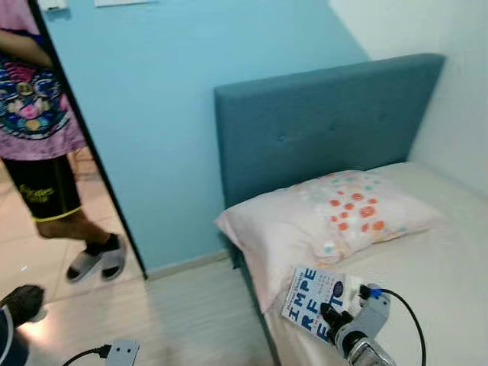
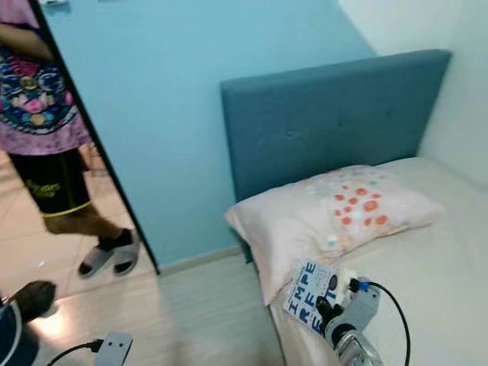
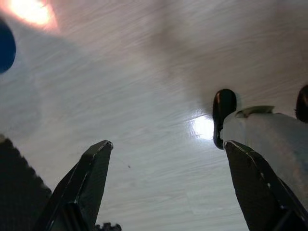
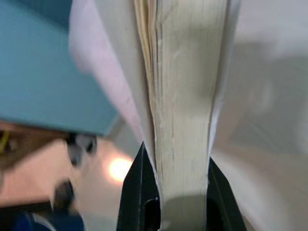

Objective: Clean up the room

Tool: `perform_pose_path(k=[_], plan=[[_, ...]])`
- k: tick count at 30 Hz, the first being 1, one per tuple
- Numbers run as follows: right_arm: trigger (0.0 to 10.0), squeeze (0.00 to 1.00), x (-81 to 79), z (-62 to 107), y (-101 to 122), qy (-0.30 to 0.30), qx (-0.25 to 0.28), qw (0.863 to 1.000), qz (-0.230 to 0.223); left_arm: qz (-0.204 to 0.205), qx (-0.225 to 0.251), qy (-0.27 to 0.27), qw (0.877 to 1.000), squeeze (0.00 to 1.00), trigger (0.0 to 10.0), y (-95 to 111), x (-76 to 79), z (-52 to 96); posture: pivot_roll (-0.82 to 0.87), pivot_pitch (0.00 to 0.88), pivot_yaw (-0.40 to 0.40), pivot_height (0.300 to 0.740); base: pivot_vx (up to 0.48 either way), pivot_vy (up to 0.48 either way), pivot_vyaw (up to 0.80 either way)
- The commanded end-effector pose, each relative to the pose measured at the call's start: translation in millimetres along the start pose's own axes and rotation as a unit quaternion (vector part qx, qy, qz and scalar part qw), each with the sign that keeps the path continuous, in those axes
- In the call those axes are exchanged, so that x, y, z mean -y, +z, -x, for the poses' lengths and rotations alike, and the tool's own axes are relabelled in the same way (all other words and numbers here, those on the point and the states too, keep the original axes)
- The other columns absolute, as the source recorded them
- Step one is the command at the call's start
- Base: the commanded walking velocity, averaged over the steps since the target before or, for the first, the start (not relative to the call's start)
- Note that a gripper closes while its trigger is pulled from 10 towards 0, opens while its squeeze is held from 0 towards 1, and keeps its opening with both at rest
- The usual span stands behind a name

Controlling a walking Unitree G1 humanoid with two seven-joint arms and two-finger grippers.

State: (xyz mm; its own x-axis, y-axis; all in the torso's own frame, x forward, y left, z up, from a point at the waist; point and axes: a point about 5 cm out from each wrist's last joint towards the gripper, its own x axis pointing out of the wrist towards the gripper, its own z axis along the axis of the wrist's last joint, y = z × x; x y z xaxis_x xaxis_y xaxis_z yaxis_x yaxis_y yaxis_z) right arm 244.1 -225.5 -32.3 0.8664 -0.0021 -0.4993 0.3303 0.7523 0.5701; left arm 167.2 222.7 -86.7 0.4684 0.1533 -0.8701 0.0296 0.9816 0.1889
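A white book with blue letters (image 1: 314,299) is held just above the cream mattress (image 1: 427,290), just in front of the pink dotted pillow (image 1: 335,217). My right gripper (image 1: 332,314) is shut on the book's near edge; in the right wrist view the page block (image 4: 185,110) sits clamped between the two black fingers (image 4: 139,192). My left gripper (image 3: 168,178) hangs low over the pale wood floor (image 3: 144,86) with its fingers wide apart and nothing between them.
A teal headboard (image 1: 320,122) stands against the light blue wall (image 1: 168,107). A person in a pink shirt, black shorts and sandals (image 1: 46,152) stands in the doorway at left. A dark object (image 3: 224,113) shows on the floor.
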Motion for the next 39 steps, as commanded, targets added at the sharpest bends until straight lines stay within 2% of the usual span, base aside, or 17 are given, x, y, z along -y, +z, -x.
perform_pose_path(k=[1,11,13,16,22,27,30,34,36,39], plan=[[10.0,0.0,-4.2,-2.4,1,0.002,0.009,0.999,-0.034,-0.008,-0.004,0.008,1.0,0.0,10.0,-1,-5.0,0.2,-0.01,0.018,0.032,0.705,0.0,0.0,0.0],[10.0,0.0,9.2,4.1,-6,-0.018,0.012,0.993,-0.114,-0.004,0.003,0.014,1.0,0.0,10.0,1,-6.9,0.2,-0.01,0.035,0.039,0.67,0.0,0.0,0.0],[10.0,0.0,13.0,5.4,-2,-0.017,0.034,0.987,-0.155,0.005,0.019,0.018,1.0,0.0,10.0,8,-8.8,-0.1,0.0,0.048,0.043,0.66,0.0,0.0,0.0],[10.0,0.0,15.2,5.2,7,-0.016,0.058,0.982,-0.176,0.012,0.038,0.024,0.999,0.0,10.0,18,-12.8,-0.1,0.02,0.062,0.047,0.65,0.0,0.0,0.0],[10.0,0.0,12.2,1.3,32,-0.003,0.116,0.975,-0.19,0.016,0.063,0.034,0.997,0.0,10.0,28,-26.1,1.0,0.06,0.106,0.062,0.635,0.0,0.0,0.0],[10.0,0.0,9.0,-1.0,39,-0.001,0.129,0.973,-0.191,0.01,0.063,0.044,0.997,0.0,10.0,22,-37.9,3.0,0.11,0.167,0.078,0.635,0.0,0.0,0.0],[10.0,0.0,9.5,-1.1,39,-0.008,0.127,0.974,-0.185,0.009,0.063,0.048,0.997,0.0,10.0,16,-44.5,4.6,0.15,0.217,0.093,0.635,0.0,0.0,0.0],[10.0,0.0,17.8,1.5,32,-0.051,0.11,0.976,-0.182,0.007,0.064,0.052,0.997,0.0,10.0,8,-52.2,6.8,0.17,0.247,0.1,0.635,0.0,0.0,0.0],[10.0,0.0,27.9,6.1,19,-0.097,0.083,0.974,-0.185,0.002,0.064,0.055,0.996,0.0,10.0,1,-61.0,9.5,0.21,0.29,0.111,0.635,0.0,0.0,0.0],[10.0,0.0,32.1,8.5,15,-0.115,0.084,0.971,-0.191,-0.001,0.067,0.059,0.996,0.0,10.0,-3,-69.6,12.3,0.24,0.322,0.123,0.635,0.0,0.0,0.0]])
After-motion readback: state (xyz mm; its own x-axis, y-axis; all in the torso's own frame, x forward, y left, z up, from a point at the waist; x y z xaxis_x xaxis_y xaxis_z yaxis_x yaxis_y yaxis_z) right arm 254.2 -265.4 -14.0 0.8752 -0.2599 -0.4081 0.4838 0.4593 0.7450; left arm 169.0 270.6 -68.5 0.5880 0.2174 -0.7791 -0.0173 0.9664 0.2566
